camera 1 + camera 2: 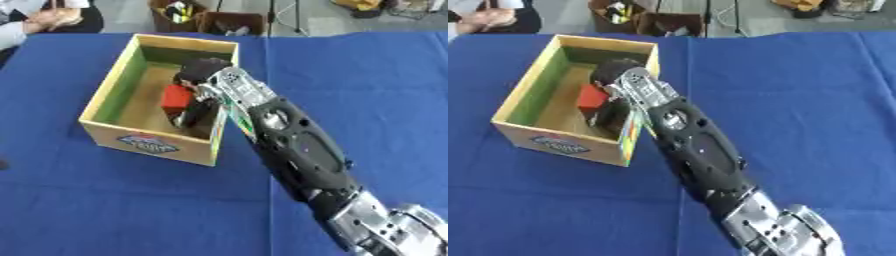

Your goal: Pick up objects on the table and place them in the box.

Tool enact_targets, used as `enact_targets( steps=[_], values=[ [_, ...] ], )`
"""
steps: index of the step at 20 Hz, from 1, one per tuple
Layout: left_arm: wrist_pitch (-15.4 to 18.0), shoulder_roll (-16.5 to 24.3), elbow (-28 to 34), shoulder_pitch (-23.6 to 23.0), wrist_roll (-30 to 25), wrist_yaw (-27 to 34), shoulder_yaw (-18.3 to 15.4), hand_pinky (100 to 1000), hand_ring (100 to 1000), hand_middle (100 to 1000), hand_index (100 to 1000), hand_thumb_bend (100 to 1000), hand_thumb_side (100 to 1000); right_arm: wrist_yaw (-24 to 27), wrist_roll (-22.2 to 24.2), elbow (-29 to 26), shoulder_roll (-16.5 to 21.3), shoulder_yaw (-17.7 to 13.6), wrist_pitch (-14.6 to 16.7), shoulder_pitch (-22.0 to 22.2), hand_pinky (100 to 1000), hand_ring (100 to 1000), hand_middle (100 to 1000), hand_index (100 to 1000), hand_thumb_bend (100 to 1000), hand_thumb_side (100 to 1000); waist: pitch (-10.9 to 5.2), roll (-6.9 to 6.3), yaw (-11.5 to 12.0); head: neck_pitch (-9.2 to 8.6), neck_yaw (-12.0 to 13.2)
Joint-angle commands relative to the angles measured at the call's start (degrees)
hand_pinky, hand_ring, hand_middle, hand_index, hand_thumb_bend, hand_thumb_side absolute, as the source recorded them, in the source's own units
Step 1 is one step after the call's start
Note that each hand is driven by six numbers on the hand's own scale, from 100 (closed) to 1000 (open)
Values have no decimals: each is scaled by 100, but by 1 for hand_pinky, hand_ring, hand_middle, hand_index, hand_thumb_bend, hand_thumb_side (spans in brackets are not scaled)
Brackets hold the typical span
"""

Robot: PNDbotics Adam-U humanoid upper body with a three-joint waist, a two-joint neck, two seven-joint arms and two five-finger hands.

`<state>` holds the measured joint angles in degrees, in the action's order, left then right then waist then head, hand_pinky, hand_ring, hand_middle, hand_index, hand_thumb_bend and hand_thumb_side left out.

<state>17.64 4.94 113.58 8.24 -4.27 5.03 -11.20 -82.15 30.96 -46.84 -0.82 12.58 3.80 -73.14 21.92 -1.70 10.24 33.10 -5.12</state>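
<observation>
While one right hand reaches into one box, fingers curled round one red block — held.

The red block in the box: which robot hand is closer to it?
The right hand. It reaches down into the wooden box, right at the red block. The left hand shows in neither view, so it is nowhere near.
</observation>
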Motion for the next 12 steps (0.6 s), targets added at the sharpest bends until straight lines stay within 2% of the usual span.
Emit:
enact_targets(
  steps=[1, 5, 12],
  values=[
    [4, 55, 101, 48, -15, 34, 5, 438, 623, 548, 813, 372, 841, -3, -45, -255, 16, -66, -78, -175, 840, 873, 770, 952, 560, 633, -133, -22, -10, -58, 12],
    [3, 69, 101, 44, -14, 41, 4, 439, 624, 549, 814, 372, 842, 319, -152, -597, 89, -67, -178, -201, 843, 861, 754, 941, 591, 673, -165, -30, -46, -27, 41],
    [-1, 92, 101, 21, -5, 44, -3, 440, 624, 550, 814, 371, 844, 998, -119, -1444, 385, 14, -329, -229, 846, 850, 739, 930, 583, 742, -232, -46, -112, 28, 102]
  ],
)
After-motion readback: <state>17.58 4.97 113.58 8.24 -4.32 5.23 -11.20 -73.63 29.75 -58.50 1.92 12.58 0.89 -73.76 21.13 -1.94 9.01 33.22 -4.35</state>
